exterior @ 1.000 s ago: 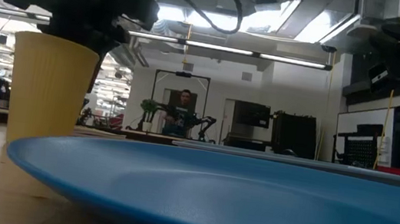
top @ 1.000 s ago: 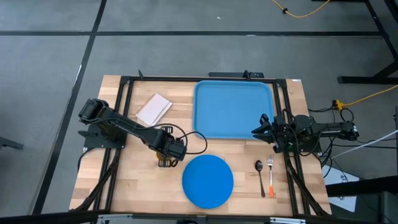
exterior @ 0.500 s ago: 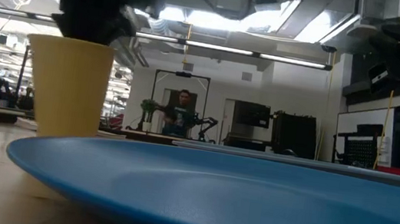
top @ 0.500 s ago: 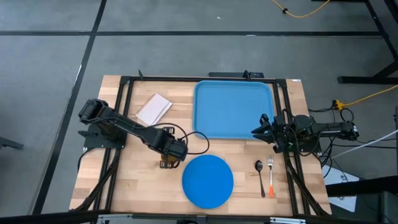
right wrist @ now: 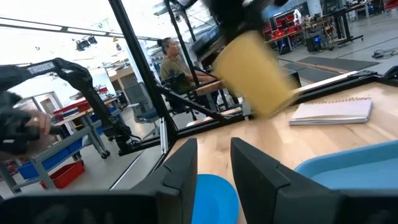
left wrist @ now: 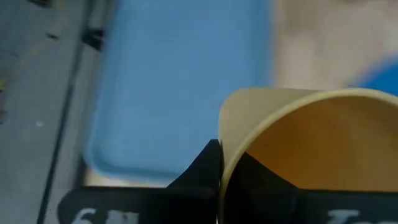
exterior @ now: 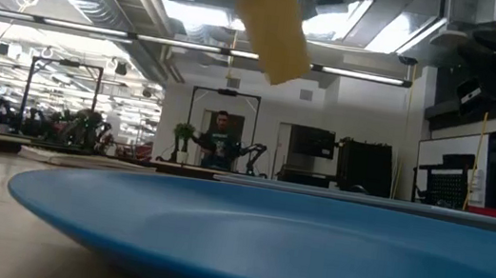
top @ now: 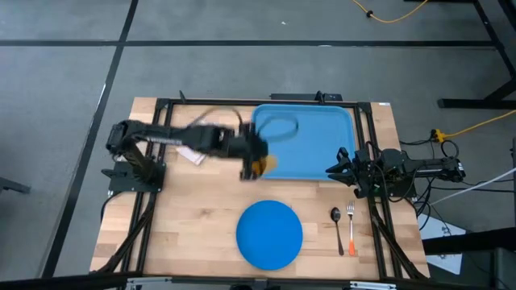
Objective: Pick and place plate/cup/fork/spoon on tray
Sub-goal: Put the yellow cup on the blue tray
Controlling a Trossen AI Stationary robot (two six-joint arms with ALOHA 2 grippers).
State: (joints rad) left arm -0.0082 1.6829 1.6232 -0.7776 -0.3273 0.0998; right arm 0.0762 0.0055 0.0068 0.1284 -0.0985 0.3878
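Note:
My left gripper (top: 255,155) is shut on the yellow cup (top: 264,165), high above the table at the near left corner of the light-blue tray (top: 310,133). From table height the cup (exterior: 275,29) hangs tilted. The round blue plate (top: 269,234) lies flat near the front edge. Right of it, side by side on the wood, lie the dark spoon (top: 336,227) and the orange-handled fork (top: 351,231). At the tray's right near corner my right gripper (right wrist: 214,174) waits open, with nothing between its fingers. My left gripper pinches the cup's wall at the rim (left wrist: 221,155), with one finger (left wrist: 202,169) outside the cup and the other inside it. The fingers come from above. Lifted clear of the table, the cup hangs tilted below them, with its mouth up.
A white notepad (right wrist: 333,111) lies on the wood left of the tray, partly under my left arm. Black frame rails (top: 161,121) run along the table's left, right and far sides. Bare wood shows left of the plate. A person sits in the room behind the table.
My left gripper has risen from the table left of the plate and swung toward the far edge and the right, to the tray's near left corner. The cup, which stood upright on the wood, has gone with it, lifted clear and tilted.

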